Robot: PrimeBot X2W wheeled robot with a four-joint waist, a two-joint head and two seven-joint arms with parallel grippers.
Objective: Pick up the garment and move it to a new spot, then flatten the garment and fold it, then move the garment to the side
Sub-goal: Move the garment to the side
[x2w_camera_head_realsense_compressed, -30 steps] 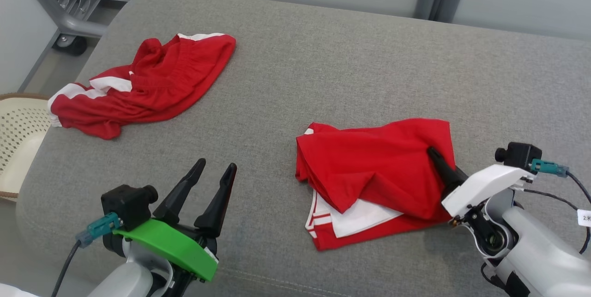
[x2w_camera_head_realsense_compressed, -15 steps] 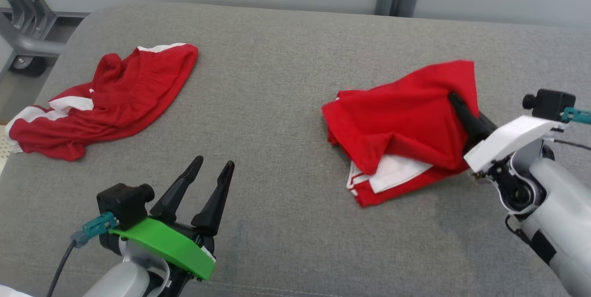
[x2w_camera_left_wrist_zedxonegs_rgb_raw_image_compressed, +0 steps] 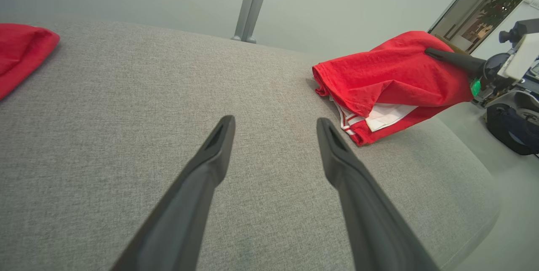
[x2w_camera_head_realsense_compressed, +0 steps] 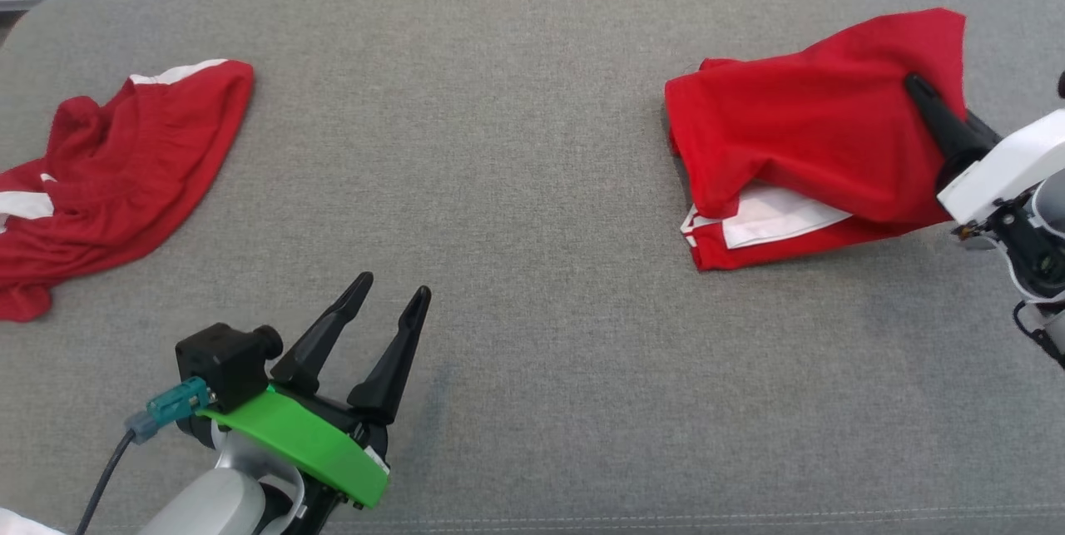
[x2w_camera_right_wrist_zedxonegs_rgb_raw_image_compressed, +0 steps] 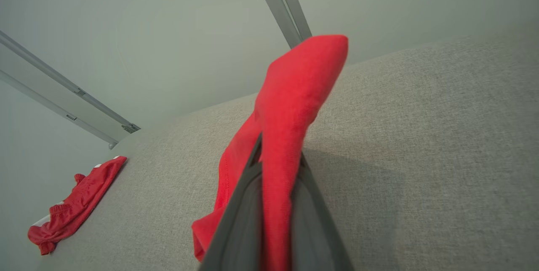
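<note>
**Item 1: garment** [x2w_camera_head_realsense_compressed: 815,127]. Red knit fabric with a fine matte weave, folded into a rough slab. A white panel edged with thin red stripes pokes out from under the top layer at its lower left. It is at the far right of the cushion. Its right corner is drawn up into a soft peak and the cloth slopes down from there, with the left and lower edges looking to rest on the upholstery.

**Item 2: right gripper** [x2w_camera_head_realsense_compressed: 915,86]. It has two long, dark, tapered fingers behind a glossy white cover [x2w_camera_head_realsense_compressed: 1007,165]. The jaws are closed on the raised corner of the garment. In the right wrist view a band of red cloth runs pinched between the fingers and rises beyond their tips.

**Item 3: left gripper** [x2w_camera_head_realsense_compressed: 393,285]. It has the same dark fingers, behind a smooth green cover [x2w_camera_head_realsense_compressed: 308,443]. The jaws are spread apart and hold nothing. It hovers over bare cushion at the lower left, well apart from the garment.

**Item 4: cushion** [x2w_camera_head_realsense_compressed: 516,185]. Grey, coarse-woven upholstery that is broad and flat, with rounded edges.

**Item 5: crumpled cloth** [x2w_camera_head_realsense_compressed: 125,160]. Red with white trim, rumpled and gathered. It lies at the far left of the cushion, well apart from item 1.

**Item 6: post** [x2w_camera_left_wrist_zedxonegs_rgb_raw_image_compressed: 252,5]. Pale grey metal, upright against the plain wall behind the cushion.
</note>
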